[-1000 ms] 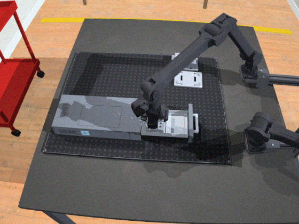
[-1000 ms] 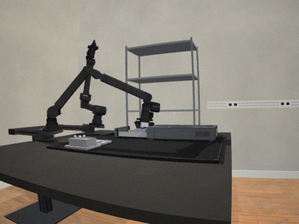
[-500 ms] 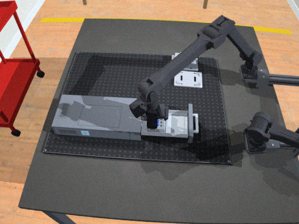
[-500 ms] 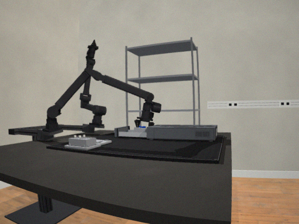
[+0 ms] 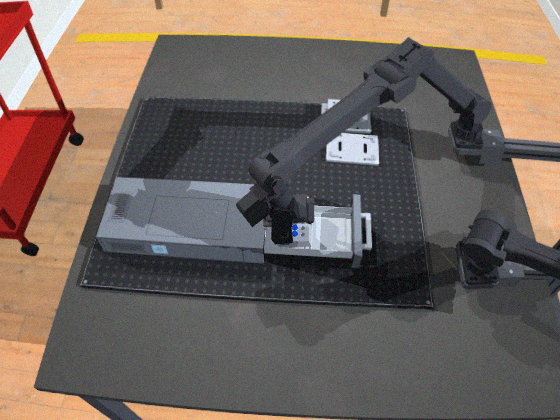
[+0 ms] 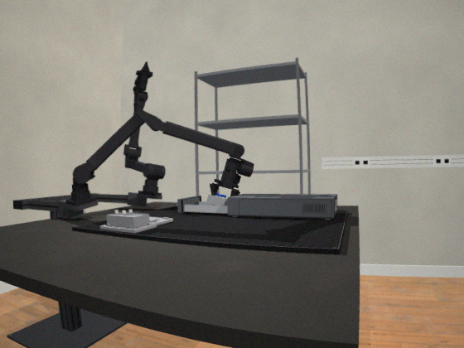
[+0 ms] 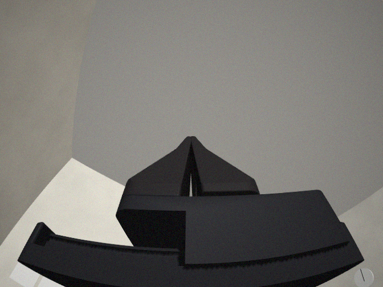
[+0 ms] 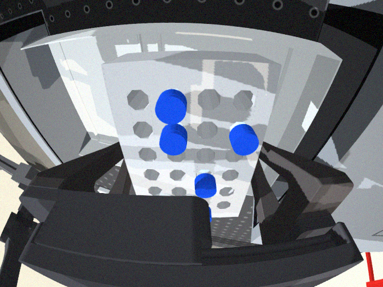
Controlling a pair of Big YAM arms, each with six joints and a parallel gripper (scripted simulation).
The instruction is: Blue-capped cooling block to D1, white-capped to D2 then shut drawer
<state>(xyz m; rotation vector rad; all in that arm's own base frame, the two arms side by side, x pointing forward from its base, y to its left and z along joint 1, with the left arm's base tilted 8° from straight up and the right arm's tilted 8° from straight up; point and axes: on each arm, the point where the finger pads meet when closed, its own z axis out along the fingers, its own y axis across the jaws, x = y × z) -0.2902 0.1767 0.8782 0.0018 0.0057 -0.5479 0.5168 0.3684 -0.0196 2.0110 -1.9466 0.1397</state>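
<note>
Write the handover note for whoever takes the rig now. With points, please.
Left gripper (image 6: 146, 64) (image 7: 191, 137): shut, holding nothing, raised away from the work.
Right gripper (image 5: 285, 231) (image 6: 224, 191) (image 8: 191, 143): shut on the blue-capped block (image 5: 303, 241) (image 6: 215, 201) (image 8: 191, 142), which sits tilted at the open drawer (image 5: 357, 227) (image 6: 190, 205).
Done: white-capped block (image 5: 365, 125) (image 6: 128, 220) on D2 (image 6: 128, 229); exact seating not confirmable.
Left: set the blue-capped block flat on D1 (image 5: 352, 156) (image 6: 162, 220), check its loose tubes, shut the drawer.
Caution: keep it steady; tubes could slip.

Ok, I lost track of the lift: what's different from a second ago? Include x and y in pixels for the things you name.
The right gripper (image 5: 291, 221) (image 6: 224, 193) (image 8: 191, 143) moved slightly up and toward the cooler's body, raising the tilted blue-capped block (image 5: 305, 242) (image 6: 215, 200) (image 8: 191, 154). No new grip or release shows. The left arm (image 5: 487, 240) (image 6: 141, 95) (image 7: 247, 228) and open drawer (image 5: 357, 225) (image 6: 188, 205) (image 8: 77, 77) look unchanged.
</note>
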